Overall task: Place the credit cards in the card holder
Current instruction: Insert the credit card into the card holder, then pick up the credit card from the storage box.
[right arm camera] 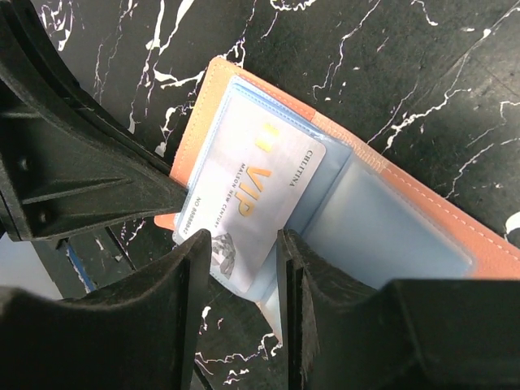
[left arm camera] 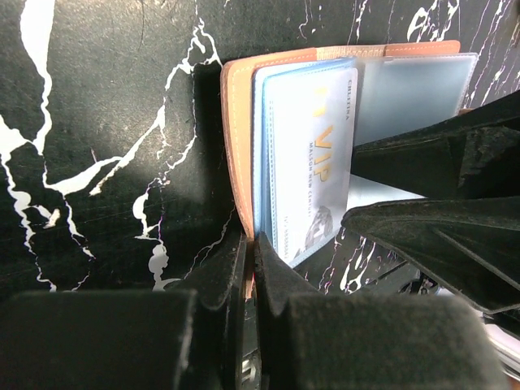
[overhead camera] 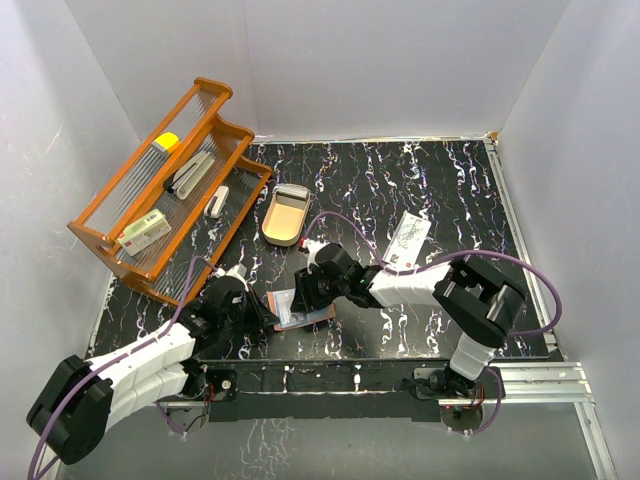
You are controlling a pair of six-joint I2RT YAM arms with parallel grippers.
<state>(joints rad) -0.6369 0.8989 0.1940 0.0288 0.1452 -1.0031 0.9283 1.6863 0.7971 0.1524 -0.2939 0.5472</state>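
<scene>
Low centre of the top view: card holder (overhead camera: pixel 318 315) spread open on the black marbled worktop (overhead camera: pixel 420 180), mostly masked there by the two arms meeting over it. Left hand (left arm camera: pixel 250 244) closed tight at the holder's near edge in its own wrist view, a sliver of orange leather pinched between the fingers (left arm camera: pixel 218 283); bottom of that frame filled with blurred black housing. Pale blue card (right arm camera: pixel 252 191) with gold VIP lettering partly inside a clear pocket on the leaf towards the left of the right wrist frame, tilted, lower end within the pocket. Right hand (right arm camera: pixel 244 240) partly open, fingers either side of that lower end; cannot tell gripping from merely straddling, the contact hidden under the fingertips. Other leaf of the holder cut off at the right frame edge. Small print on the card legible. Right of centre in the top view: white printed card (overhead camera: pixel 410 238) lying alone, well apart from the holder. Upper left: orange wire rack (overhead camera: pixel 165 200), a tan oval tray (overhead camera: pixel 285 215) just beside it
</scene>
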